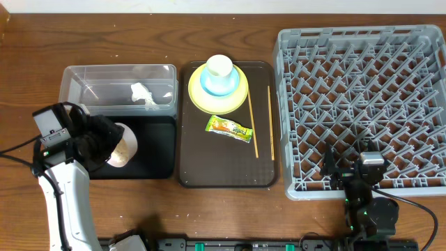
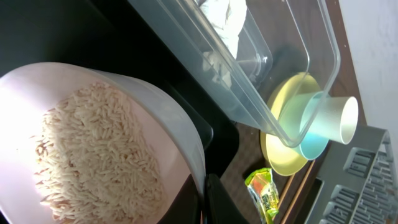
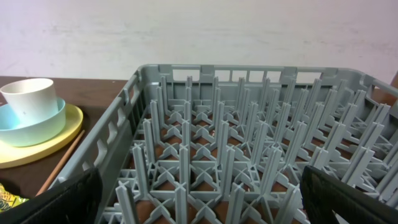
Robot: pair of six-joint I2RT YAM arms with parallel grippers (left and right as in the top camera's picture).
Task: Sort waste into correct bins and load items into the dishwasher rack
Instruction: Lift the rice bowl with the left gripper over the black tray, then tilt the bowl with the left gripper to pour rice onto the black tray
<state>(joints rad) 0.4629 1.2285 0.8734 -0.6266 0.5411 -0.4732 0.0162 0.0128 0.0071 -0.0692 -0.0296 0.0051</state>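
Observation:
My left gripper (image 1: 106, 141) is shut on the rim of the white bowl with pinkish outside (image 1: 122, 146) and holds it tilted over the black tray (image 1: 153, 150). In the left wrist view the gripper (image 2: 205, 200) pinches the bowl wall (image 2: 180, 134), and white rice (image 2: 93, 155) lies inside. The crumpled tissue (image 1: 143, 93) lies in the clear tub (image 1: 90, 77). The white cup (image 1: 219, 67) stands in the blue bowl (image 1: 209, 85) on the yellow-green plate (image 1: 237, 97). The snack wrapper (image 1: 228, 127) and two chopsticks (image 1: 252, 125) lie beside them. My right gripper (image 1: 352, 169) is open and empty at the grey rack's (image 1: 362, 90) front edge.
The plate, wrapper and chopsticks rest on a dark brown serving tray (image 1: 202, 171) between the bins and the rack. The right wrist view looks across the rack's upright pegs (image 3: 249, 143), with cup (image 3: 31, 96) and plate (image 3: 65, 130) to the left. A white wall is behind.

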